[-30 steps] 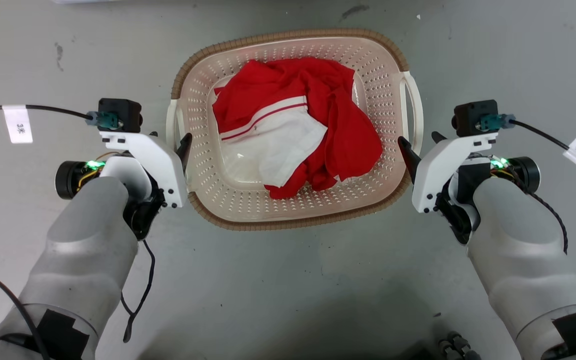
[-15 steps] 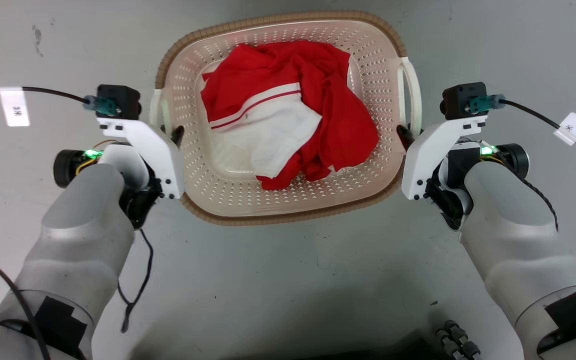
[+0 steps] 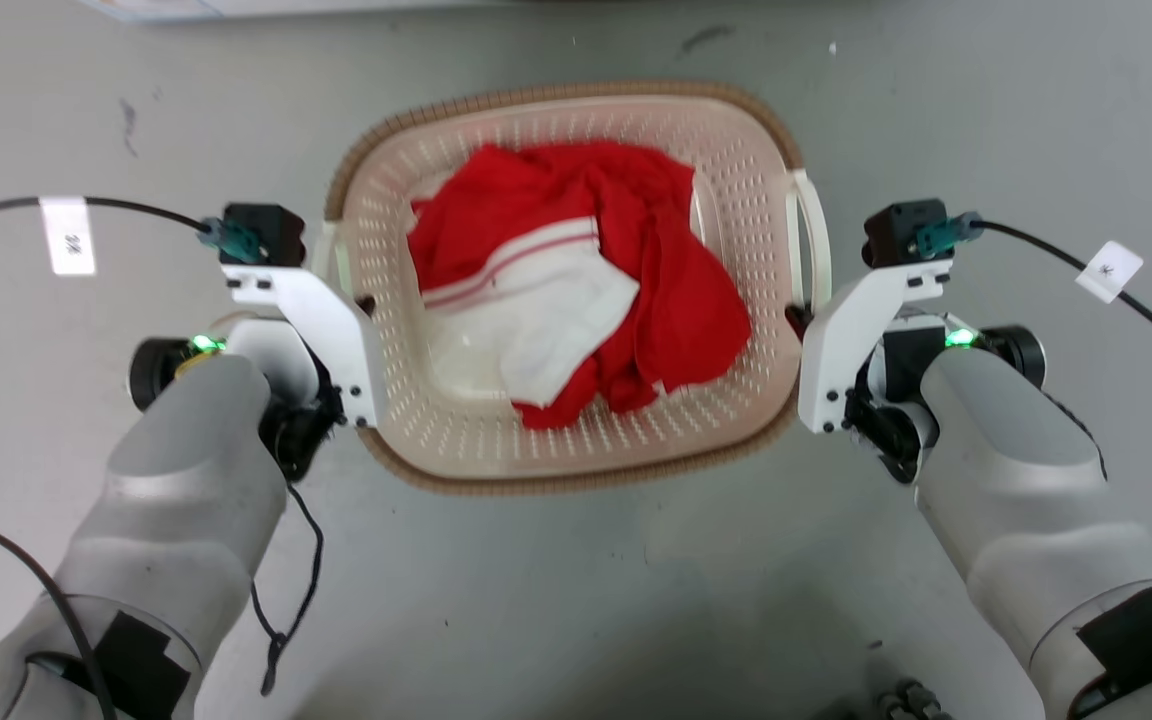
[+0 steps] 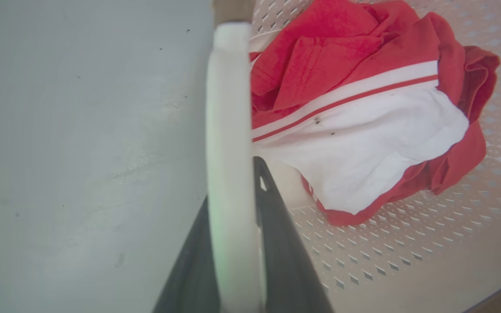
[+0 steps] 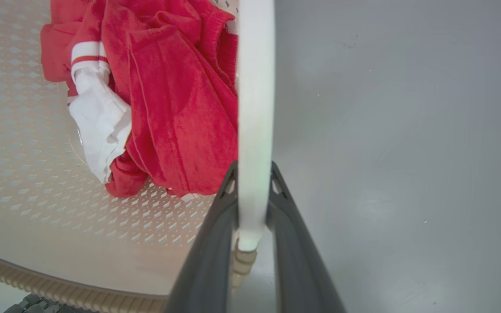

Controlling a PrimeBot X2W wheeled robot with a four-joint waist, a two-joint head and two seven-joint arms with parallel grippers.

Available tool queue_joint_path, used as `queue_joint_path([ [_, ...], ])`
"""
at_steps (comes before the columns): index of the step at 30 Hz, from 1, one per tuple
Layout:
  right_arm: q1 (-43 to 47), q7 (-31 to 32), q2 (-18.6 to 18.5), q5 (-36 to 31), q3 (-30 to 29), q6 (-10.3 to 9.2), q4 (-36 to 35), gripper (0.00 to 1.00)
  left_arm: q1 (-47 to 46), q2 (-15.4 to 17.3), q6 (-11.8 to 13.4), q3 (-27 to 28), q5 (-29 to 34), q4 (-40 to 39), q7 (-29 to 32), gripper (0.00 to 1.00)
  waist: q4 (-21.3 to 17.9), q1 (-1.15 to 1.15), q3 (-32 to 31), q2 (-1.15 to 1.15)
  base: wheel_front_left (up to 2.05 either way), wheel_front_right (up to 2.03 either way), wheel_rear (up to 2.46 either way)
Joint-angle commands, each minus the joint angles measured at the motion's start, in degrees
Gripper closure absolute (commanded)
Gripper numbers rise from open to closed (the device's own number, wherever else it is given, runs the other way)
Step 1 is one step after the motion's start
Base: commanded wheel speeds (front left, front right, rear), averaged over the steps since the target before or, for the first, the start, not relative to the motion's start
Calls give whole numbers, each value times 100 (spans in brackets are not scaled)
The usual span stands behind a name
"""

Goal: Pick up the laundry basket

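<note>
Left pincer (image 4: 232,180) clamped on white left handle (image 4: 228,108) of laundry basket (image 3: 556,450); basket over grey floor (image 3: 576,600) between arms, red-white garment (image 3: 576,270) inside. Right pincer (image 5: 253,165) clamped on right handle (image 5: 255,87). Grip looks done; lift left, floor clearance unclear.

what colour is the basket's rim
Brown, woven-look; the rim shows best in the head view.

Smooth perforated plastic laundry basket (image 3: 441,425); soft red-white cloth (image 3: 681,290); floor (image 3: 576,600) seemingly matt.
</note>
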Motion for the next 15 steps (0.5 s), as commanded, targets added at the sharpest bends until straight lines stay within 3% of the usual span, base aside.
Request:
queue_joint_path([
  [1, 59, 97, 17, 59, 63, 1, 19, 100, 66, -96, -29, -66, -41, -40, 57, 100, 43, 0, -225, 0, 0, 0, 0],
  [15, 374, 1833, 51, 647, 299, 8, 285, 100, 485, -249, -43, -502, -836, -107, 1055, 100, 233, 0, -1830, 0, 0, 0, 0],
])
